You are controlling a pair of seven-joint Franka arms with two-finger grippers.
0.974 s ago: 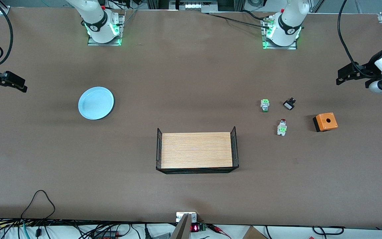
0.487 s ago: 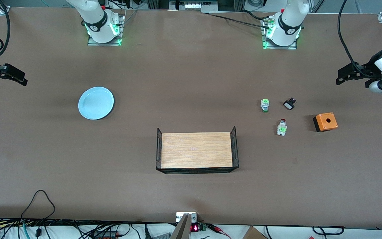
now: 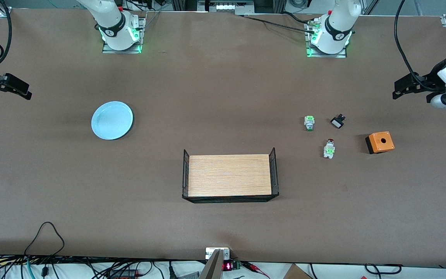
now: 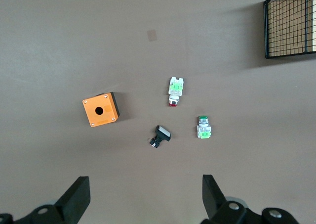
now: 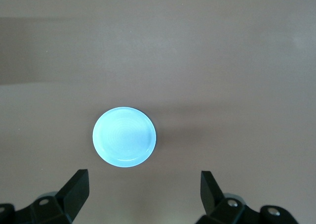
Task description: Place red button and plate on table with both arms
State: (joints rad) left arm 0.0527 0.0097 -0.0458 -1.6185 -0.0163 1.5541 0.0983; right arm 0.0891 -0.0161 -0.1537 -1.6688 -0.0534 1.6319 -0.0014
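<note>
Left end effector (image 4: 143,204) hangs high with fingers spread, empty, over the counter's (image 3: 223,97) left-arm end. The red button (image 3: 328,148) lies on its side below, between the green-capped button (image 3: 309,123) and orange box (image 3: 379,142). Right end effector (image 5: 143,201), also spread and empty, hovers above the plate (image 3: 112,120), probably lining up. A wooden tray (image 3: 230,175) sits mid-counter; cables fringe the edge.

Red button (image 3: 329,148) on its side on table (image 3: 223,224), left-arm end; pale blue plate (image 3: 112,120) flat, right-arm end.
</note>
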